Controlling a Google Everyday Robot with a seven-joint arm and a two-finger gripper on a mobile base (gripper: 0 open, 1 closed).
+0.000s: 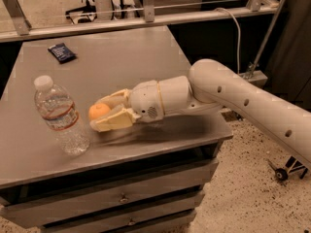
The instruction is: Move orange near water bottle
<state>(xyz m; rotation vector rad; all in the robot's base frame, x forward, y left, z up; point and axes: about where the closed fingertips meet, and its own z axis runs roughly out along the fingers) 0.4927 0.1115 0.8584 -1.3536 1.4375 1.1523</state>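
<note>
I am viewing the water bottle [60, 115] standing upright near the left side of the desk [121, 62]. At its 3 o'clock, near but apart, the pincer [96, 114] is pinching the orange [99, 111] just above the desk.

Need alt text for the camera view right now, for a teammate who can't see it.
The gripper, shut on the orange, is low over the grey table, close beside the upright water bottle. A small dark packet lies near the table's far corner.
</note>
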